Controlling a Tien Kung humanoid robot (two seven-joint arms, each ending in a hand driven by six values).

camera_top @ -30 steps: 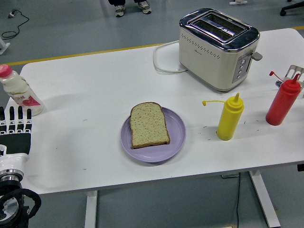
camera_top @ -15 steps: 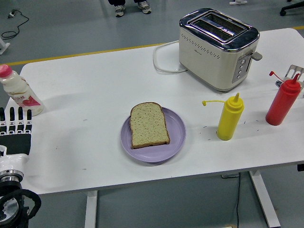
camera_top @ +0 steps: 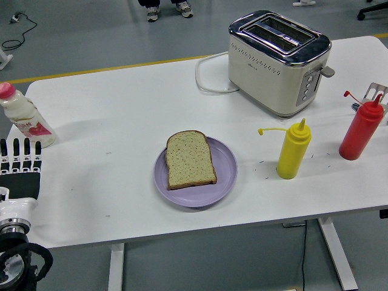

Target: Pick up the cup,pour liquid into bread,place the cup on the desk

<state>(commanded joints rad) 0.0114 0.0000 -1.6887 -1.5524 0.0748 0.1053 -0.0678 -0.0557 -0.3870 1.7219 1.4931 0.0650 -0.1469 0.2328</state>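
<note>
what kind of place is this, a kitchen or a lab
Probably a lab or workshop staged as a breakfast setup: a white table on a grey floor with a yellow line, holding a toaster, and the robot's left hand at its edge.

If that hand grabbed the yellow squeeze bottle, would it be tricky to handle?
Probably a little. The yellow squeeze bottle stands tall and narrow, so a sideways nudge could tip it. Its plastic body looks soft and may dent under firm fingers. The open cap dangling on a thin strap could swing when lifted.

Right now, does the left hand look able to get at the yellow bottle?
Probably not easily. The left hand rests at the table's left edge, fingers open, while the yellow bottle stands far to the right, beyond the plate and bread. It would have to cross over them.
</note>
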